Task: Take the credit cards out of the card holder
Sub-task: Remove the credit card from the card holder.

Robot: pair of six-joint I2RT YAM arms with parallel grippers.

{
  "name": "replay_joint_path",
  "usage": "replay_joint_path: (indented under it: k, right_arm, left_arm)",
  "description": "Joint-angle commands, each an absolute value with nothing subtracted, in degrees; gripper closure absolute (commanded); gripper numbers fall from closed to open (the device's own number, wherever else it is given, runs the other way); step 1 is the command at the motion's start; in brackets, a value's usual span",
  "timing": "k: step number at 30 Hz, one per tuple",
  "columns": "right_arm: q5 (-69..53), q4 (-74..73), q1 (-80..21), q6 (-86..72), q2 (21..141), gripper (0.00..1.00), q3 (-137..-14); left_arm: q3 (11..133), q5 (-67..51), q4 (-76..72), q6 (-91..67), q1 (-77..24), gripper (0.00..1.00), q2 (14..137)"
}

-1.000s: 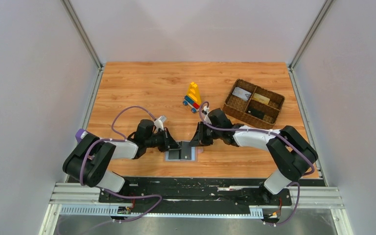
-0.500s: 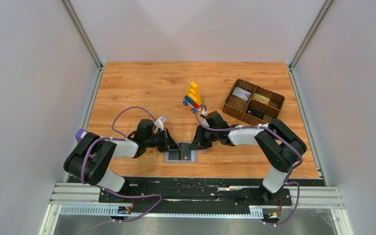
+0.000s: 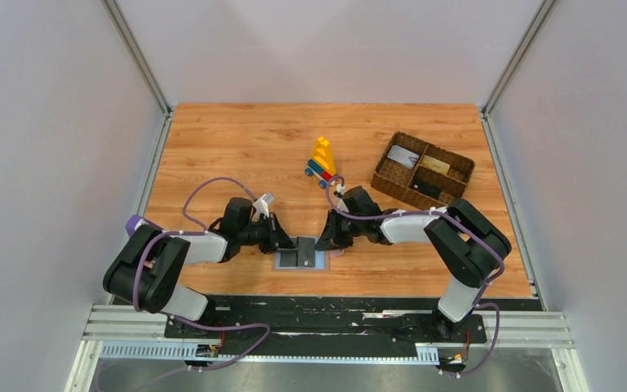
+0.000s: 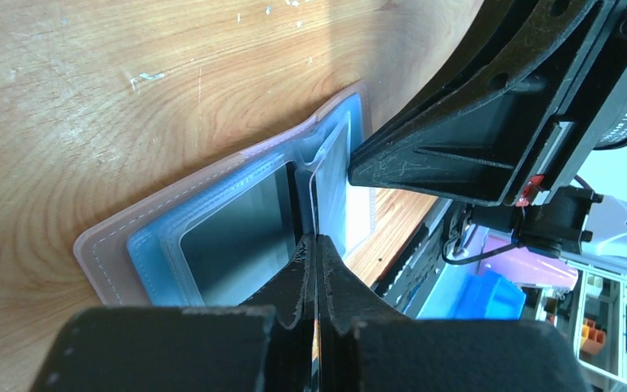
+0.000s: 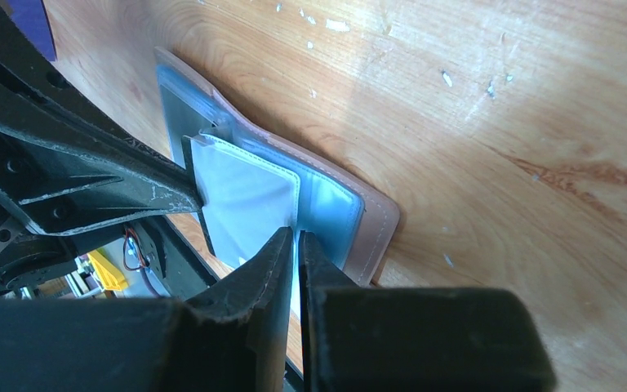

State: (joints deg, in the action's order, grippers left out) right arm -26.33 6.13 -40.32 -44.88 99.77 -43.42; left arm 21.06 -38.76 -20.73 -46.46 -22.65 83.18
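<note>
Shows the card holder lying open on the wooden table, low in the centre of the top view, just above the black rail. Places the left gripper at the holder's left side and the right gripper at its right side, with the tips close together over the fold.

In the left wrist view, finds the left fingers pressed together at the bottom centre, nipping a clear inner leaf that stands up from the middle of the holder. Shows there a pinkish outer cover flat on the wood and blue pockets inside it, with a dark rectangle under one clear pocket. Cannot tell whether that is a card.

In the right wrist view, finds the right fingers almost closed, only a sliver between them, pinching the near edge of a pale clear leaf lifted off the panel beneath.

Puts the credit cards in the brown woven basket at the upper right of the top view, well apart from the holder: one greyish-white, one tan-gold, one black, each in its own compartment. Shows a yellow, blue and red block toy standing just left of the basket, above the two grippers.
</note>
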Motion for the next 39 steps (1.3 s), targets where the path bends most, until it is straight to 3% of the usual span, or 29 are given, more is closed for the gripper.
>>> replay_joint_path:
  k: [1,6,9,12,15,24,30,37,39]
  right_arm:
    - [-22.59,3.38,-40.08,-42.71,100.06,0.9,-42.09]
    - [-22.59,3.43,-40.08,-42.5,98.94,0.9,-42.09]
    - [-22.71,3.43,-40.09,-42.53,98.83,0.91,-42.1]
    - [-22.81,3.43,-40.08,-42.59,98.96,0.91,-42.27]
    - [-22.4,2.98,-40.08,-42.56,98.73,0.91,-42.28]
    - [-21.55,0.54,-39.27,-40.43,95.74,0.9,-42.64]
    - [-22.68,-1.68,-38.85,-33.85,89.56,0.86,-43.88]
    - [-25.89,-1.14,-38.68,-25.89,80.7,0.74,-45.13]
    - [-26.6,-1.14,-38.67,-26.22,80.91,0.73,-45.85]
  left_arm:
    - [22.42,-41.75,-22.87,-45.15,-21.93,0.95,82.6]
    - [22.44,-42.49,-24.31,-45.23,-21.93,0.88,83.18]
    - [22.54,-42.74,-24.86,-45.39,-21.89,0.9,83.78]
    - [22.63,-42.93,-25.71,-45.78,-21.88,1.0,84.45]
    - [23.02,-41.99,-24.12,-45.68,-21.88,1.0,84.29]
    - [27.32,-29.06,-2.36,-40.86,-21.8,1.0,72.58]
    - [29.98,-23.53,7.2,-40.02,-21.83,1.0,65.12]
    - [32.16,-24.16,11.3,-37.76,-21.8,1.0,63.07]
    - [31.82,-26.23,9.29,-37.98,-21.86,0.94,65.38]
